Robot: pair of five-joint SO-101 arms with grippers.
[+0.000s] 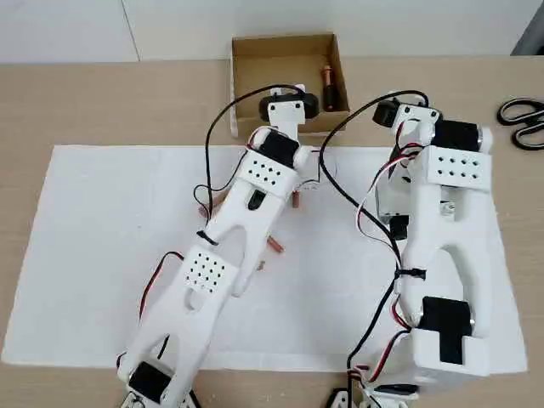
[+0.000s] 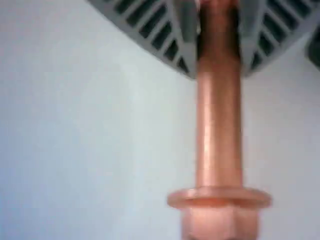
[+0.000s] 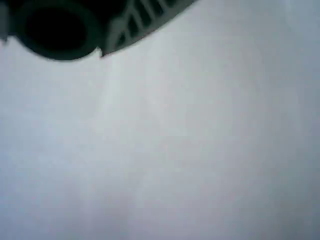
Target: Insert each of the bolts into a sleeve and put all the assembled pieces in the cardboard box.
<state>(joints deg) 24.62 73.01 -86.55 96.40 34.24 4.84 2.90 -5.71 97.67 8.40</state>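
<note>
**Bolt Handling and Grip Points**

The white sheet is the work surface. It is thin and matte, it runs up almost to the near wall of the cardboard box, and it would probably slide or wrinkle under a dragging tool.

The cardboard box is an open, shallow, brown carton with light walls. A firm push would probably shift it. Parts should be lowered into it, not dropped against a wall.

The left gripper hangs over the sheet, just in front of the box's near wall. Its ribbed grey jaws are closed tight on the shank of a bolt. The flanged hex head points away from the jaws.

The right gripper is not empty. A dark round part, possibly a sleeve seen end-on, is held between its jaws.

One assembled piece lies inside the box, along the wall on the scissors side.

The held bolt is copper-coloured metal: smooth, glossy, rigid and small. It is judged light but slippery. The plain shank is the correct hold. A mid-shank grip would leave the free end clear for insertion, and the flange acts as a stop.

Loose bolts lie on the sheet farther from the box. Round shanks are likely to roll.
</note>
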